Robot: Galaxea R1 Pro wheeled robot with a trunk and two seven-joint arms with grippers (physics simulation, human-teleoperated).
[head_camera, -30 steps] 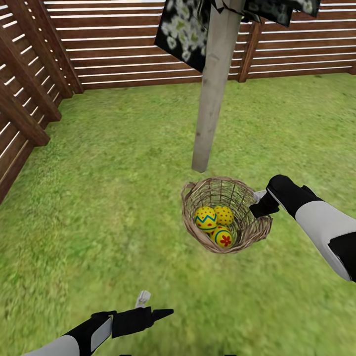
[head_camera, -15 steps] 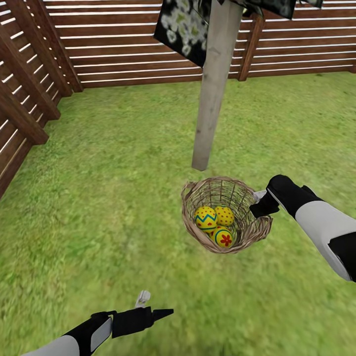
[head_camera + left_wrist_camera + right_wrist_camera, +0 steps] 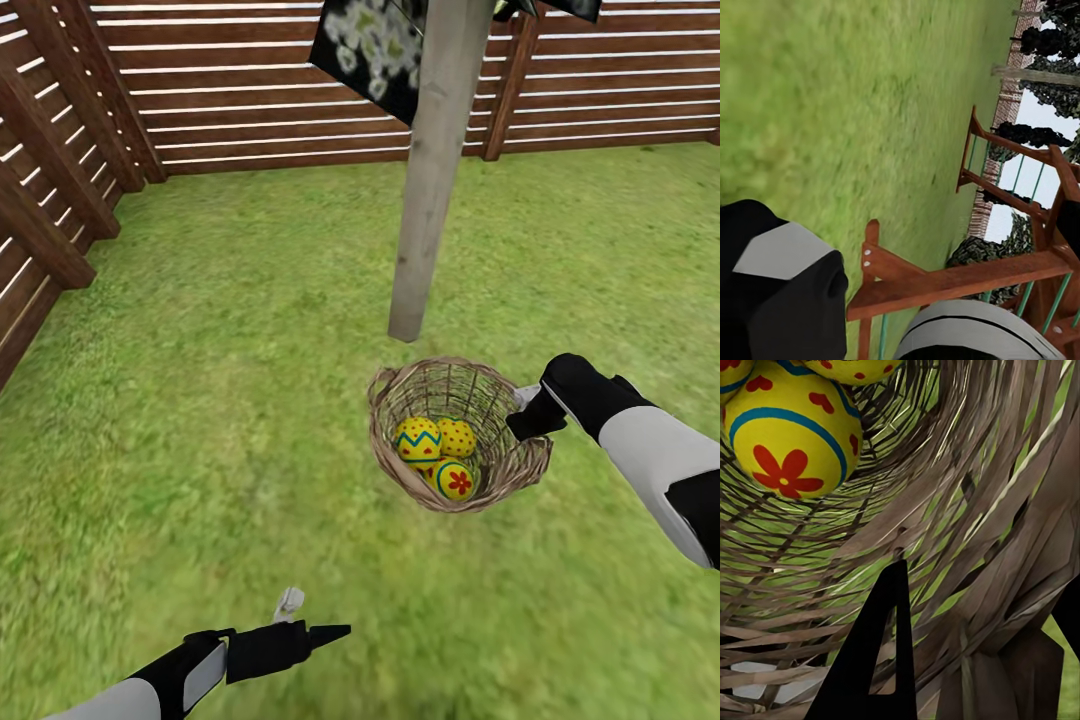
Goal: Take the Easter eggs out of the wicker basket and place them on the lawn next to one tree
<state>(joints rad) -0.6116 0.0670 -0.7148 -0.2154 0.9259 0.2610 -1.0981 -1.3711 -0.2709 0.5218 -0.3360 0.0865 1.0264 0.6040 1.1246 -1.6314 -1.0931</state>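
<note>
Eggs: the three Easter eggs (image 3: 440, 455) sit in a heap at the bottom of the wicker basket (image 3: 458, 432). None is out yet.
Basket: it is tipped a little, open side up, just in front of the foot of the tree (image 3: 428, 190). It seems to be held just over the lawn (image 3: 230, 400) (I cannot be sure it is off the grass).
What changed: over the last second the tree trunk and the fence (image 3: 250, 90) slid a bit in the head view, while the basket and both arms kept their spots. So the robot itself has moved and is carrying the basket with it.
What that means: the eggs are now very near a tree. I think lifting them out onto the grass beside the trunk is the next job.
Right arm: it reaches out from the far side of the basket from the fence corner. The right gripper (image 3: 528, 408) pinches the basket's rim, with wicker between its fingers (image 3: 874, 660).
Left arm: it hangs low, well away from the basket. The left gripper (image 3: 305, 625) carries nothing, fingers spread a little.
</note>
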